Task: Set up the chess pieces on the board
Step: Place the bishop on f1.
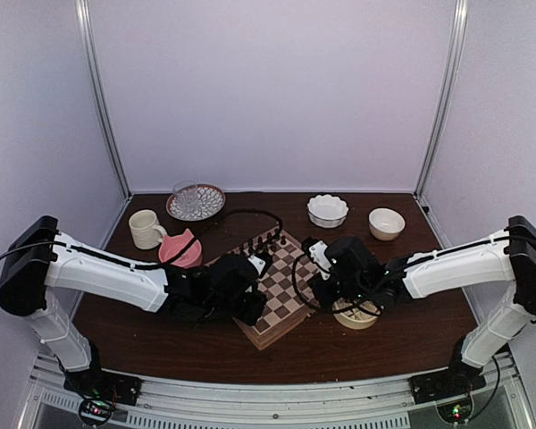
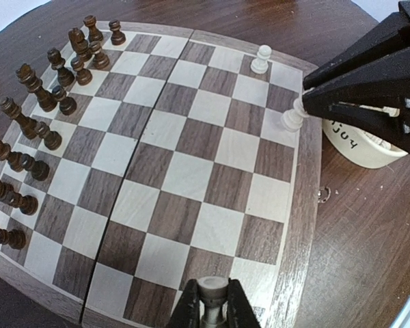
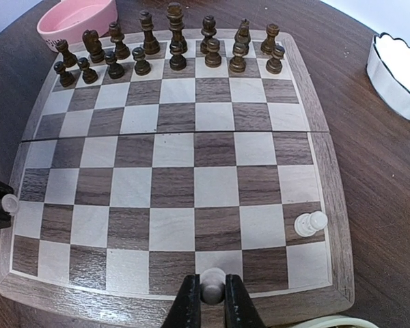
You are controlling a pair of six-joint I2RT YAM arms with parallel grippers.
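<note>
Dark wooden tabletop (image 1: 384,344) carries the board (image 3: 178,171) at centre frame. The left gripper (image 2: 212,311) pinches a cream pawn (image 2: 212,290) at the bottom edge of its wrist view. The right gripper (image 3: 212,304) likewise clamps a second cream pawn (image 3: 212,281). A third cream pawn (image 3: 309,223) stands lower right, and dark pieces (image 3: 171,48) fill the top rows.

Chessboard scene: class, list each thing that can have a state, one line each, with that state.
Board, unfolded, lying flat.
Dark pieces, upright, in two rows at one edge.
Left fingers, shut on a white piece.
Right fingers, shut on a second white piece.
Third white piece, upright on the board, untouched.
</note>
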